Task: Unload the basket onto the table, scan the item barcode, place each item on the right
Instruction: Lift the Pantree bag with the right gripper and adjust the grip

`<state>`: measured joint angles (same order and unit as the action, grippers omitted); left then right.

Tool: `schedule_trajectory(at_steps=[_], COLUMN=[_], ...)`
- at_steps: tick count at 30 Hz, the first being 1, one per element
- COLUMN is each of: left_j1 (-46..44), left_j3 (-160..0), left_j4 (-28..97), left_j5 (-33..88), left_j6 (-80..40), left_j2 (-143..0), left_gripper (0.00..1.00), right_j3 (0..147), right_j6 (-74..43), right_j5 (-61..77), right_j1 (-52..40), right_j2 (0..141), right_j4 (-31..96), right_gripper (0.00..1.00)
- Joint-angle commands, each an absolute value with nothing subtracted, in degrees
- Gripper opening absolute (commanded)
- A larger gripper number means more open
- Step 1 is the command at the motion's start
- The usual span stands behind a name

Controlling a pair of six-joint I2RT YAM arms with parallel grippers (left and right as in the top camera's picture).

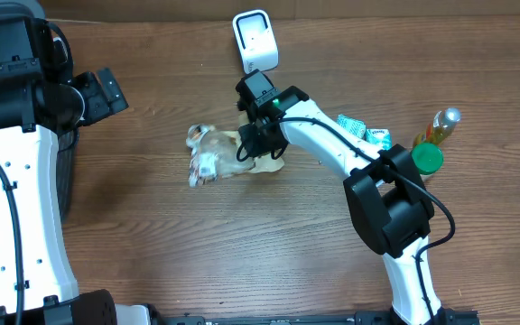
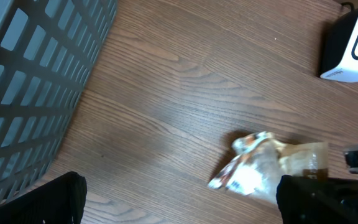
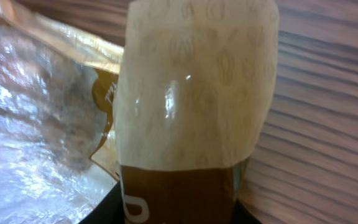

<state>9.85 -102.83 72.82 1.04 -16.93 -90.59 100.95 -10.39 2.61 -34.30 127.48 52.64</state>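
Item, nearest the right wrist lens: cream-and-brown sealed end (image 3: 191, 87) of a clear, crinkled plastic snack packet (image 1: 217, 153), filling the frame. The packet is held just above the brown wooden table (image 1: 152, 235), near its middle. Its long axis runs roughly left to right in the overhead view. Right gripper (image 1: 258, 144): set over the packet's right-hand end, jaws either side of it, pinching the film. Left gripper (image 2: 179, 202): fingers spread wide, holding nothing, well apart from the packet beside a grey mesh basket (image 2: 36, 74). White box-shaped barcode scanner (image 1: 255, 41): upright near the far edge, close beyond the right gripper. Judgement: the right arm is much the nearer and should do the carrying, a short lift away from the robot toward the scanner's face. No barcode can be made out on the packet.
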Motion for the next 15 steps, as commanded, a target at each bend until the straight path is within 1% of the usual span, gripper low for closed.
schedule_trajectory(at_steps=[1,2,3,5,7,13,15], left_j1=[9.7,9.7,9.7,9.7,9.7,9.7,9.7], left_j3=[-103.2,-103.2,-103.2,-103.2,-103.2,-103.2,-103.2], left_j4=[72.8,72.8,72.8,72.8,72.8,72.8,72.8], left_j5=[1.1,1.1,1.0,1.1,1.1,1.1,1.1], left_j6=[-16.3,-16.3,-16.3,-16.3,-16.3,-16.3,-16.3], left_j2=[-90.7,-90.7,-90.7,-90.7,-90.7,-90.7,-90.7], left_gripper=[1.0,1.0,1.0,1.0,1.0,0.99,1.0], right_j3=[101.3,101.2,101.2,101.0,99.3,93.7,91.7], right_j6=[-15.0,-15.0,-15.0,-15.4,-17.1,-17.8,-17.8], right_j5=[-3.0,-2.4,-2.0,-1.8,-1.4,2.6,2.7], right_j1=[-33.3,-33.1,-33.1,-33.0,-33.0,-33.0,-33.0], right_j2=[125.4,125.4,125.4,125.5,125.5,125.5,126.0], right_j4=[53.3,53.3,53.3,53.1,51.2,44.6,41.8], right_gripper=[0.29,0.34,0.42,0.53,0.58,0.58,0.51])
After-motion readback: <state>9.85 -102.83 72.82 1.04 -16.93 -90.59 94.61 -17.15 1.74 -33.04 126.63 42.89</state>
